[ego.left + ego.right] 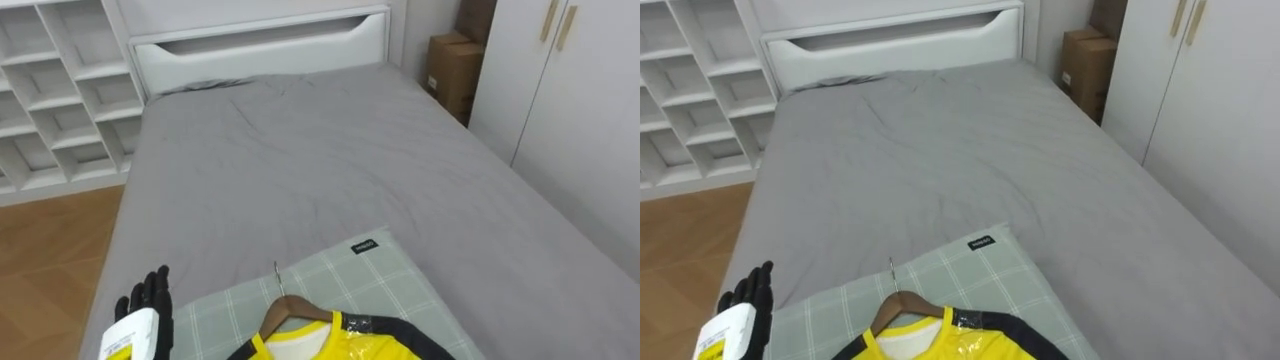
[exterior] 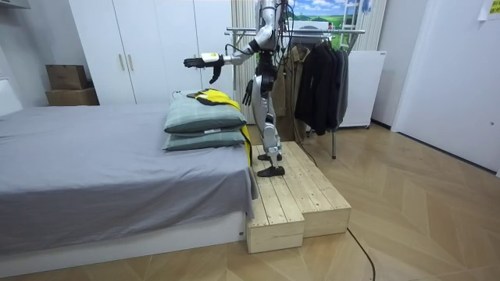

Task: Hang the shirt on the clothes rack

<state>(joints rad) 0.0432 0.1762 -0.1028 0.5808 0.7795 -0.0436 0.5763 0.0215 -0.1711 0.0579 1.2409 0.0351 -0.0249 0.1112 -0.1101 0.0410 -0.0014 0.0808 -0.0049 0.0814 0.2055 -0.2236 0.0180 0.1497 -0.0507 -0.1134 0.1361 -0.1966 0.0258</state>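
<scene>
A yellow shirt (image 1: pixel 335 345) with dark sleeves lies on a wooden hanger (image 1: pixel 288 308) on top of a green checked pillow (image 1: pixel 385 275) at the near end of the grey bed (image 1: pixel 300 150). The hanger's metal hook (image 1: pixel 278 275) points toward the headboard. My left hand (image 1: pixel 150 305) is held out open above the pillow's left edge, a little left of the hanger and not touching it. In the room view the left hand (image 2: pixel 192 62) reaches over the two stacked pillows (image 2: pixel 205 117), and my right hand (image 2: pixel 248 94) hangs relaxed at my side.
I stand on a wooden platform (image 2: pixel 289 199) at the foot of the bed. Behind me is a clothes rack (image 2: pixel 312 31) with dark garments (image 2: pixel 320 78). White cube shelves (image 1: pixel 60 90) are at the left, a white wardrobe (image 1: pixel 570 100) and cardboard boxes (image 1: pixel 455 70) at the right.
</scene>
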